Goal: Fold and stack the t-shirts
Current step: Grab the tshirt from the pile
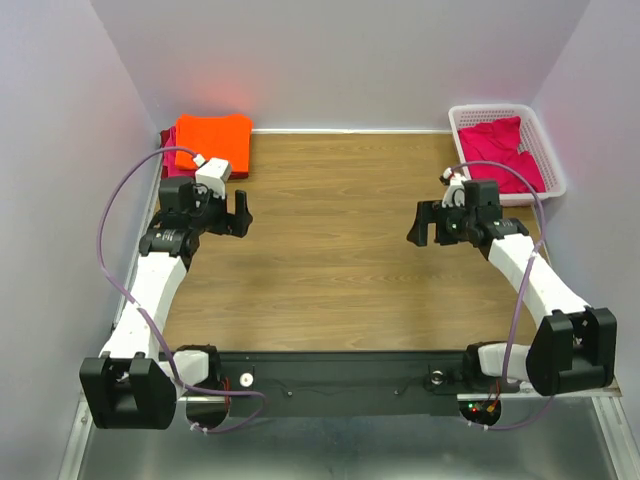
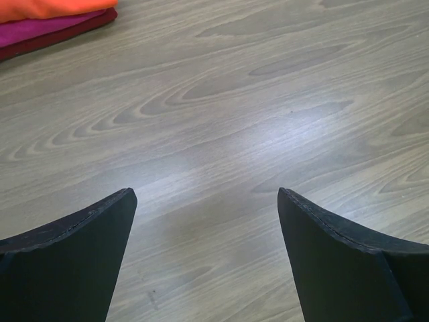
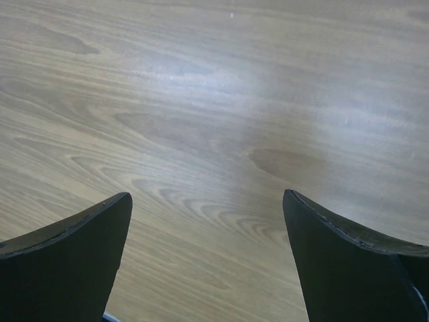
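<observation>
Top external | magenta t-shirt (image 1: 495, 145) in white mesh basket (image 1: 500, 108) lies just beyond right gripper (image 1: 426, 224); left gripper (image 1: 240, 212) well away | both jaws apart, empty

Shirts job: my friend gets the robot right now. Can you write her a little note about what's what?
Left claw: open, empty, above the table.
Right claw: open, empty too.
Done: a folded stack in the far left corner, with the orange shirt on top, the pink shirt under it and the red shirt at the bottom.
Left: the crumpled pink cloth in the basket, far right, needs folding and stacking. Can't tell how many shirts it is.
</observation>
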